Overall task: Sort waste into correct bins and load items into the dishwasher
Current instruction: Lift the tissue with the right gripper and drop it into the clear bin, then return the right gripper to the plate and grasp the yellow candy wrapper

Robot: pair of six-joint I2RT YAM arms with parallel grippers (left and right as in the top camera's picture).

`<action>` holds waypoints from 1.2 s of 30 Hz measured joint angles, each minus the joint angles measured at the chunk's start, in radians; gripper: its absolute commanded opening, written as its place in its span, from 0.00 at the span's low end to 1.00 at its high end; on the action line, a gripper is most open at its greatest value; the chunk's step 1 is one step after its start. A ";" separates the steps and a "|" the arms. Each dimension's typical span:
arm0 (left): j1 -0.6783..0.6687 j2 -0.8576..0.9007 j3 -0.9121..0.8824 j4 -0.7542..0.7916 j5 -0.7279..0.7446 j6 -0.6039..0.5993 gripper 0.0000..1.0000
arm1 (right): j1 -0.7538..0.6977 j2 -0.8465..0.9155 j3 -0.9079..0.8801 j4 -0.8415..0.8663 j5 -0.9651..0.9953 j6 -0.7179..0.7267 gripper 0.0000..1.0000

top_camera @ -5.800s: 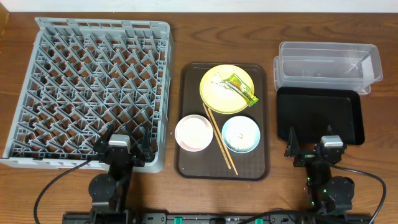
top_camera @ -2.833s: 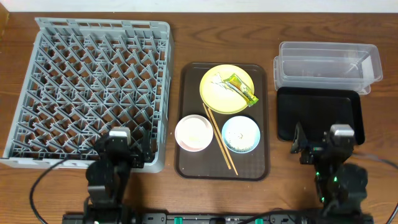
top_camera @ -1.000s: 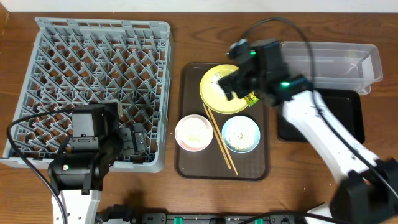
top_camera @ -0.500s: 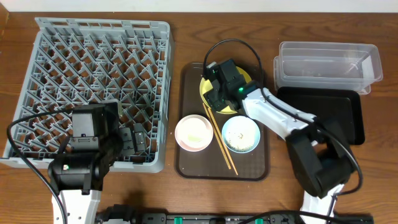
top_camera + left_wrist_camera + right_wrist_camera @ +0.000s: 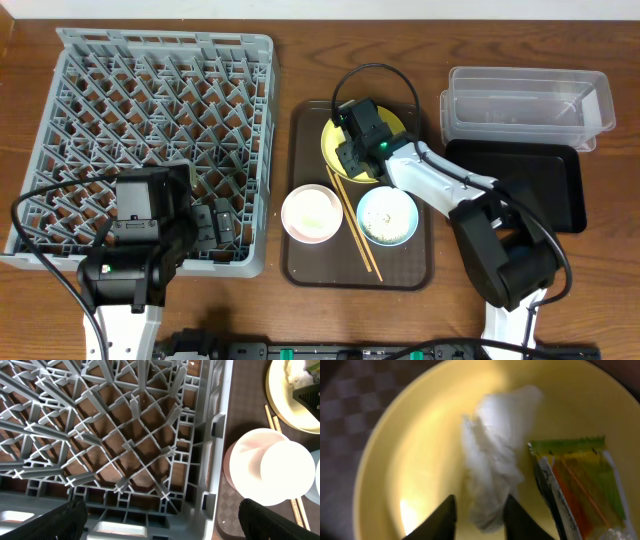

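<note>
My right gripper (image 5: 480,515) is down on the yellow plate (image 5: 415,445), its two dark fingers narrowed around the lower end of the crumpled white paper scrap (image 5: 495,460). The green-and-yellow snack wrapper (image 5: 580,480) lies just right of the scrap. From overhead the right gripper (image 5: 352,160) covers much of the plate (image 5: 333,135). My left gripper (image 5: 160,527) hangs wide open over the front right corner of the grey dish rack (image 5: 125,435), holding nothing. The pinkish-white bowl (image 5: 312,213), the light blue bowl (image 5: 387,215) and the chopsticks (image 5: 355,235) rest on the brown tray.
The brown serving tray (image 5: 300,262) lies between the rack (image 5: 150,130) and the bins. The clear tub (image 5: 525,100) stands at the back right with the flat black tray (image 5: 530,185) in front of it. The right arm stretches across the black tray's left edge.
The right arm swung in from the tub side and came down onto the yellow plate. Its jaws went from wide open to narrow around the paper scrap. The left arm has turned and risen slightly over the rack.
</note>
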 measured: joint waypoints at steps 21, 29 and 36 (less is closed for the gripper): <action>0.000 0.000 0.000 0.003 0.000 0.000 0.98 | -0.204 -0.404 0.026 -0.097 0.181 0.177 0.01; 0.000 0.000 0.000 0.005 0.000 0.000 0.98 | -0.449 -0.355 0.026 -0.196 0.212 0.402 0.38; 0.000 0.000 0.000 0.005 0.000 0.000 0.98 | -0.498 -0.335 0.019 -0.118 0.151 0.387 0.70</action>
